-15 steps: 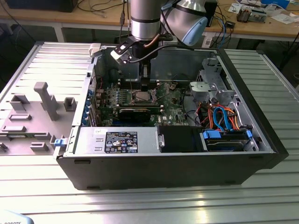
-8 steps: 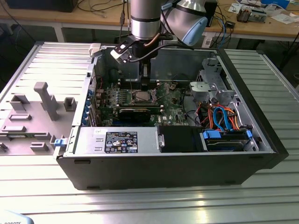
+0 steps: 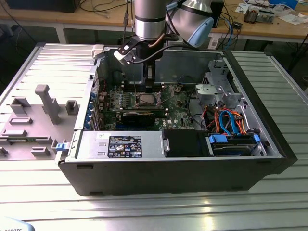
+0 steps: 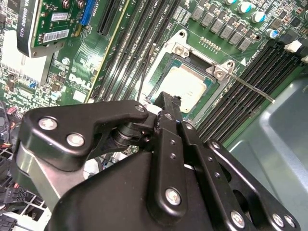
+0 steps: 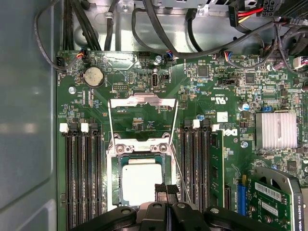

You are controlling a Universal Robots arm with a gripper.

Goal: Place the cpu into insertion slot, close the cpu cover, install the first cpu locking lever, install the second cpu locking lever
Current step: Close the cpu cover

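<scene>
Two memory-slot banks (image 5: 82, 173) flank cpu (image 5: 139, 179); gripper (image 5: 166, 189) overhead.

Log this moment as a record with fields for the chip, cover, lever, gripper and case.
chip: lies in the socket, metal top up
cover: open, tilted back off the chip
lever: thin rod standing free beside the socket
gripper: at one edge of the chip; contact unclear
case: lies on its side, open on top

The cpu (image 5: 139, 180) is silver-grey, the motherboard (image 5: 202, 91) green, the tool (image 5: 166, 189) black.
</scene>
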